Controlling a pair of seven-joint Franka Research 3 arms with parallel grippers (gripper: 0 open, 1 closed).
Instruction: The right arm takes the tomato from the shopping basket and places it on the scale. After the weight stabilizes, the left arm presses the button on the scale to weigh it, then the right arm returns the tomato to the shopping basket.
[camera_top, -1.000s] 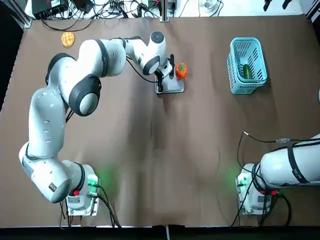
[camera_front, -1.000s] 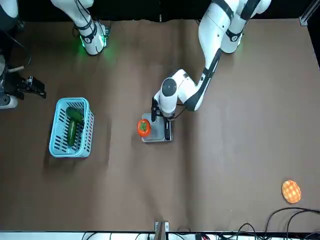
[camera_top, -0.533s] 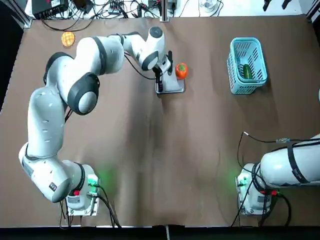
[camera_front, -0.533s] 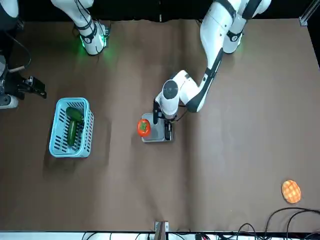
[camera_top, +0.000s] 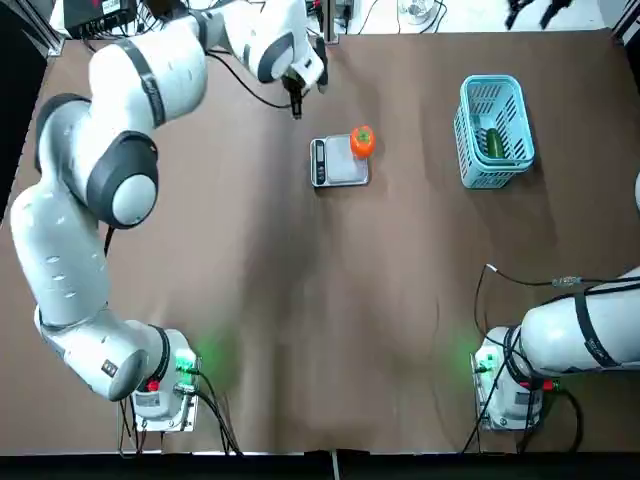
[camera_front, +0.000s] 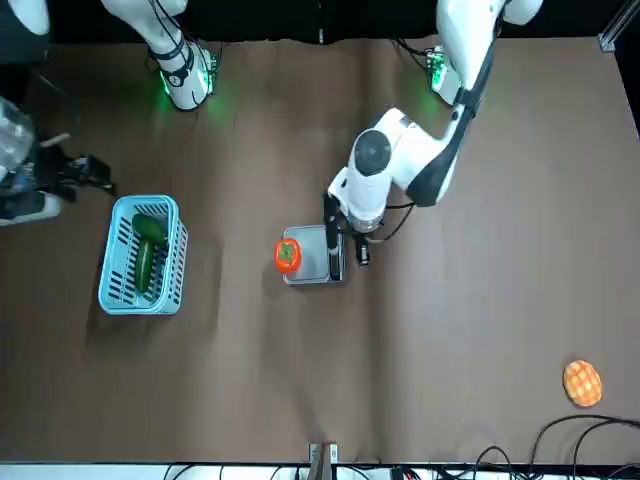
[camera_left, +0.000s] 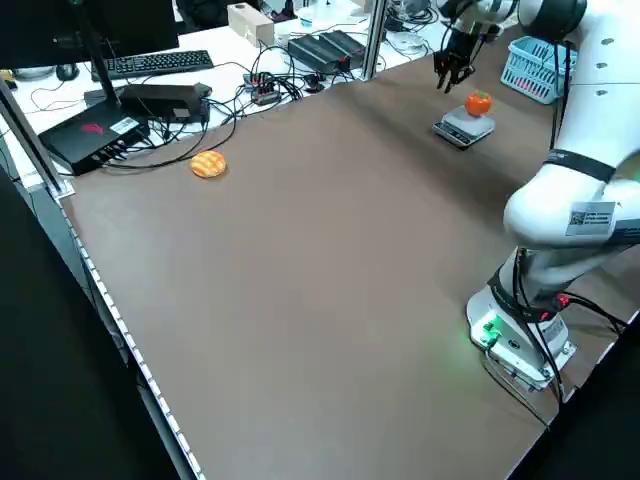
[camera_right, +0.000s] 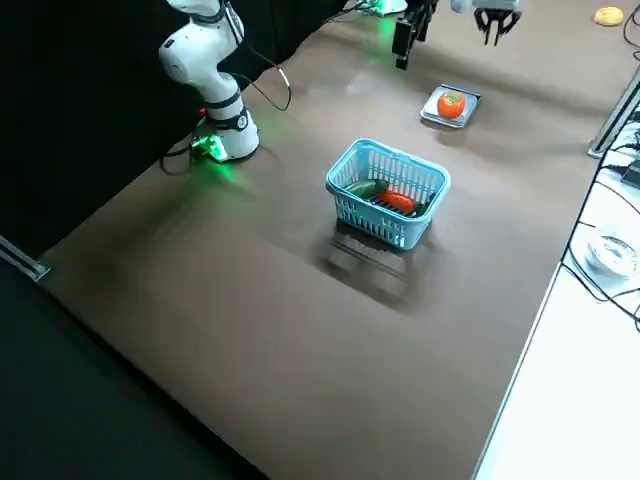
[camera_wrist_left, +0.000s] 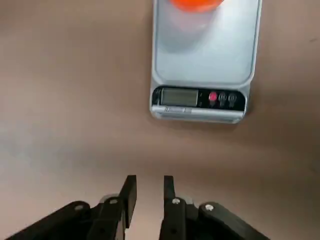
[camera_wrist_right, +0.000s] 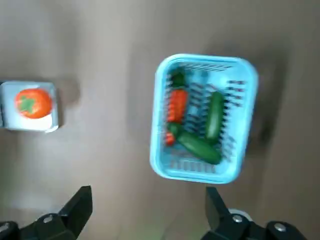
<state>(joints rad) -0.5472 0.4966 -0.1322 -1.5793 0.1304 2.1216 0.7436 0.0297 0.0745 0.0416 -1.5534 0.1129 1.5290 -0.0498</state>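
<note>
The brown tabletop spreads beneath both pincers. Above it reaches the left arm, bent out from its base, and its black left pincer hangs over the side by the scale's display, apart from the scale; its two fingers stand parted with nothing between them. The right arm rises from the robot's right side of the tabletop, and its right pincer is held up high, fingers spread wide and empty. Lower than that right pincer, on the tabletop, sits the light-blue shopping basket, well apart from the left pincer on the robot's right. The silver-grey scale lies near the left pincer, with its dark display strip on the side toward the robot's left. The tomato rests on the scale's plate, by the edge away from that strip, its green stem cap up, touched by neither pincer. Well off to the robot's left of the left pincer lies the yellow-orange waffle-textured disc. Below the right pincer, inside the basket, are two long green vegetables and a long orange-red one.
</note>
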